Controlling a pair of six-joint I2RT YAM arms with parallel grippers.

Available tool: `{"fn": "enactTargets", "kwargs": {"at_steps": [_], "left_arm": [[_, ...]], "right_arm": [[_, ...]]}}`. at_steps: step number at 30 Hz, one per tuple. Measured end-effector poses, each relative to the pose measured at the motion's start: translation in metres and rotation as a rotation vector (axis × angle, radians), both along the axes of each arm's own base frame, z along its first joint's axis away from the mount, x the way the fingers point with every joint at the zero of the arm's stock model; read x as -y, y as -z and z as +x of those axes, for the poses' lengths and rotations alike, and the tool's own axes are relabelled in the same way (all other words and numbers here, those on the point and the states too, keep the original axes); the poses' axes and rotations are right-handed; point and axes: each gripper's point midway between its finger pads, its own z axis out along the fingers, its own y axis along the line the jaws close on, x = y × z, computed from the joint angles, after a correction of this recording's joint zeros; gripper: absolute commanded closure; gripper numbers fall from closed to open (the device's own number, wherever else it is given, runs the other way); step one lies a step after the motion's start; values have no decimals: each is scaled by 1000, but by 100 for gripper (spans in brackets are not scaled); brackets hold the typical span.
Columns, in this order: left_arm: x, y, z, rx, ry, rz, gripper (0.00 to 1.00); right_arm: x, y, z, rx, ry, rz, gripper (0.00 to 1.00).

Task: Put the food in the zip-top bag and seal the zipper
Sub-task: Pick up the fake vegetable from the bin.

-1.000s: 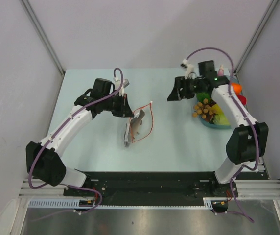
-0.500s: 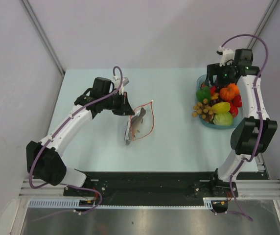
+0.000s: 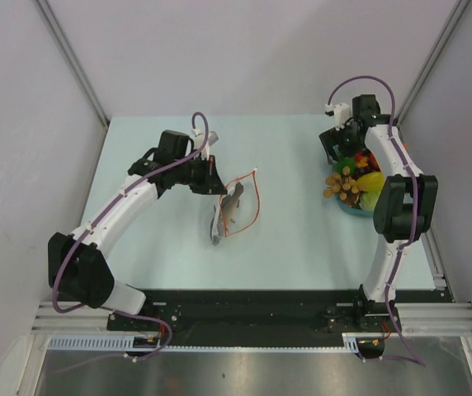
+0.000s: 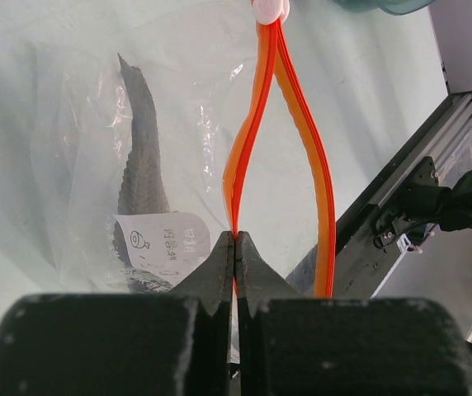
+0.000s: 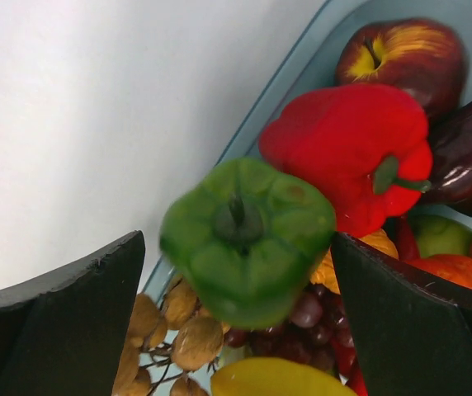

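The food (image 3: pixel 361 169) lay heaped in the blue tray (image 3: pixel 353 208) at the far right of the table (image 3: pixel 302 239). Your right gripper (image 5: pixel 236 243) hung there with its jaws spread wide on either side of a green pepper (image 5: pixel 248 239), next to a red pepper (image 5: pixel 347 153) and an apple (image 5: pixel 401 54); you could not tell whether either finger touched the pepper. The zip-top bag (image 4: pixel 87 140) lay near the table's middle with its mouth open and a grey scaly piece (image 4: pixel 141 165) inside, and your left gripper (image 4: pixel 234 241) was pinched tight on one side of the zipper (image 4: pixel 318 173).
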Motion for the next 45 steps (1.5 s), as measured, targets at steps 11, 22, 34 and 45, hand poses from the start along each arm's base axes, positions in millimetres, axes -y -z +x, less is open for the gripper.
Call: {"fn": "enactTargets", "kwargs": {"at_steps": [11,22,34,45], "left_arm": [[-2,3,2,-7,-7,3,100],[-3,2,3,-10,-7,-7,100],[0,-6,9,-55,-23,-91,100],[1,-13,13,-127,-39,-185,100]], "right_arm": [[-1,16,5,-18,-15,-43,41],[14,-20,11,59,56,-2,57],[-47,-160,2,301,14,407,54],[-264,-233,-149,288,-475,896,51]]}}
